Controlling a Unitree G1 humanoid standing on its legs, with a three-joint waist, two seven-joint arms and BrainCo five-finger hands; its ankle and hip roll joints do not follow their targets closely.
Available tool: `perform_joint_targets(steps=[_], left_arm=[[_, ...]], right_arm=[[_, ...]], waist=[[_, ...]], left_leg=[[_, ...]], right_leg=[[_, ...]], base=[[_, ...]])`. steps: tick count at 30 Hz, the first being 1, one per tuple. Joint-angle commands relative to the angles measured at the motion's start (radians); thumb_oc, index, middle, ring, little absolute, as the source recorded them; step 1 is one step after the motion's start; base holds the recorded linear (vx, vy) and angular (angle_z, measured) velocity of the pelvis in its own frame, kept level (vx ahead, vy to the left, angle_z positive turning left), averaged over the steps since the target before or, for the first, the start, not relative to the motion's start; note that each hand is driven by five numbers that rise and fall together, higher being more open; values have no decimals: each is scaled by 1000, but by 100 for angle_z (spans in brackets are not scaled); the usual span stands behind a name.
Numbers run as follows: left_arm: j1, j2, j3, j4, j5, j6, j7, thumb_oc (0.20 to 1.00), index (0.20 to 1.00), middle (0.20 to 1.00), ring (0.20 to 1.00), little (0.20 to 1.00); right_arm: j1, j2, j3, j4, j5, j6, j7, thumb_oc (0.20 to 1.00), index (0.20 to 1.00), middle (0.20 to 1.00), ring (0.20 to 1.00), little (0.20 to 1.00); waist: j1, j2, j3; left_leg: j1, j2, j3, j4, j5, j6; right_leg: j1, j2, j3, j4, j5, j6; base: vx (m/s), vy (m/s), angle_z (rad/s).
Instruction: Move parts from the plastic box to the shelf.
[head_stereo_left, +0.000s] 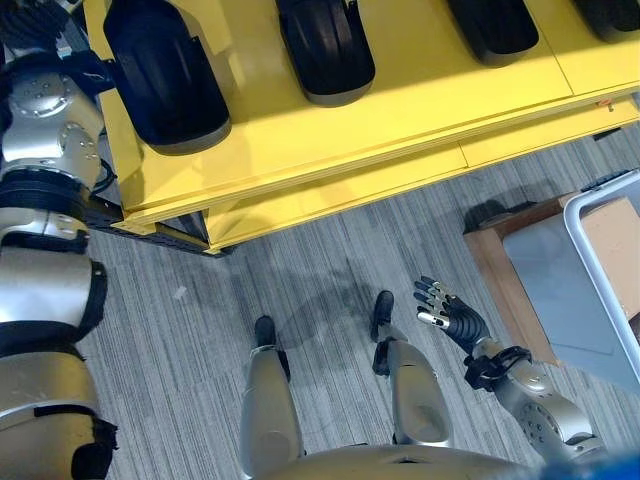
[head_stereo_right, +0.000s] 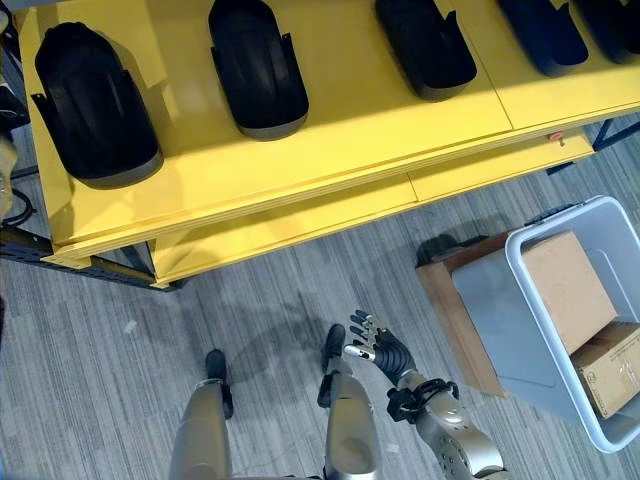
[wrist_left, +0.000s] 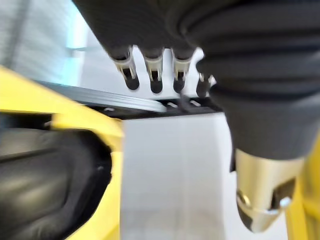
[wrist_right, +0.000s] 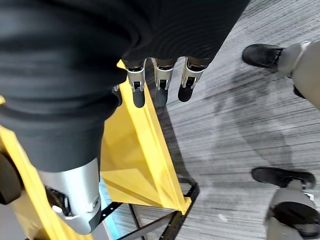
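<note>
A yellow shelf (head_stereo_right: 330, 140) carries a row of black moulded parts, among them one at the left end (head_stereo_right: 95, 100), one beside it (head_stereo_right: 258, 65) and one further right (head_stereo_right: 425, 45). The grey plastic box (head_stereo_right: 490, 320) stands on a low wooden stand at the right with two cardboard boxes (head_stereo_right: 567, 285) inside. My right hand (head_stereo_right: 378, 348) hangs low over the floor left of the box, fingers straight and empty, also seen in its wrist view (wrist_right: 161, 80). My left hand (wrist_left: 152, 70) is open and empty beside a black part (wrist_left: 45, 185) at the shelf's left end.
A low wooden stand (head_stereo_right: 445, 300) bears the plastic box. The shelf's lower yellow board (head_stereo_right: 300, 220) juts out over the grey striped carpet (head_stereo_right: 120, 380). A black metal shelf frame (head_stereo_left: 170, 235) sits at the shelf's left corner.
</note>
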Motion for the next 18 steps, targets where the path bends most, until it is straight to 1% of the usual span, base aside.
perform_joint_targets(steps=[1,3,4,5,6,7,8,9,10,12,13,14,15,16,18], left_arm=[[-49,78,-21,-105,199,-36,-11,1000,1000,1000,1000,1000],[13,104,-16,-220,265,-45,-20,1000,1000,1000,1000,1000],[106,144,5,-359,354,-56,-28,1000,1000,1000,1000,1000],[121,145,19,-367,357,-54,-26,1000,1000,1000,1000,1000],[185,151,54,-422,402,-48,-27,1000,1000,1000,1000,1000],[326,137,133,-530,439,-66,-40,1000,1000,1000,1000,1000],[397,124,179,-593,487,-60,-42,1000,1000,1000,1000,1000],[549,72,271,-698,497,-74,-63,1000,1000,1000,1000,1000],[563,71,283,-705,498,-72,-63,1000,1000,1000,1000,1000],[654,35,319,-800,628,-53,-76,1000,1000,1000,1000,1000],[701,-6,345,-846,636,-59,-86,1000,1000,1000,1000,1000],[752,-48,361,-896,629,-64,-111,1000,1000,1000,1000,1000],[784,-81,374,-922,666,-59,-112,1000,1000,1000,1000,1000],[798,-106,369,-931,744,-45,-105,1000,1000,1000,1000,1000],[828,-167,354,-955,791,-39,-120,1000,1000,1000,1000,1000]], right_arm=[[23,-54,-59,-16,8,-24,28,1000,1000,1000,1000,1000],[29,-47,-70,-15,4,-25,39,1000,1000,1000,1000,1000],[37,-34,-83,-5,-2,-29,51,1000,1000,1000,1000,1000],[38,-37,-81,-5,-2,-29,51,1000,1000,1000,1000,1000],[44,-32,-83,-2,-4,-26,54,1000,1000,1000,1000,1000],[55,-14,-95,0,-7,-27,60,1000,1000,1000,1000,1000],[59,-13,-94,3,-14,-24,60,1000,1000,1000,1000,1000],[72,1,-104,-1,-23,-21,66,1000,1000,1000,1000,1000],[73,-4,-101,-1,-23,-21,66,1000,1000,1000,1000,1000],[83,3,-107,-4,-34,-19,70,1000,1000,1000,1000,1000],[83,10,-110,-9,-37,-19,70,1000,1000,1000,1000,1000],[84,12,-117,-14,-35,-17,68,1000,1000,1000,1000,1000],[87,16,-120,-17,-38,-21,68,1000,1000,1000,1000,1000],[87,22,-119,-21,-41,-20,66,1000,1000,1000,1000,1000],[84,22,-128,-38,-42,-23,64,1000,1000,1000,1000,1000]], waist=[[17,19,-42],[24,25,-40],[35,27,-38],[32,30,-38],[35,32,-39],[50,31,-41],[51,34,-42],[58,37,-48],[55,39,-49],[59,41,-56],[62,41,-59],[62,40,-58],[64,41,-60],[65,41,-63],[64,40,-67]], left_leg=[[21,-15,46,-26,33,16],[38,-14,44,-41,41,13],[59,-12,43,-60,50,8],[61,-12,44,-61,51,8],[71,-11,43,-69,55,7],[93,-9,40,-90,63,5],[105,-9,41,-102,67,3],[127,-8,41,-119,71,2],[128,-8,42,-120,72,2],[146,-7,39,-132,76,1],[155,-8,38,-140,77,1],[152,-12,42,-144,99,9],[163,-11,43,-153,100,8],[174,-10,44,-161,101,8],[186,-10,46,-172,104,8]], right_leg=[[101,-61,17,126,-144,84],[115,-64,9,124,-147,84],[133,-66,2,116,-147,84],[134,-66,2,116,-147,84],[145,-66,-1,112,-147,83],[165,-67,-6,101,-147,84],[175,-67,-9,97,-149,84],[194,-68,-14,89,-151,84],[195,-68,-14,88,-151,84],[212,-68,-19,87,-156,82],[220,-67,-22,86,-159,82],[218,-72,-32,81,-143,73],[227,-72,-37,79,-145,72],[235,-72,-39,79,-147,72],[243,-71,-41,76,-148,72]], base=[[-4,-22,8],[2,-26,10],[3,-22,8],[4,-27,6],[19,-18,9],[0,0,0],[41,-22,2],[0,0,0],[0,0,0],[23,-18,5],[-47,-3,9],[-51,-3,11],[-49,-1,12],[26,-11,8],[16,-12,10]])
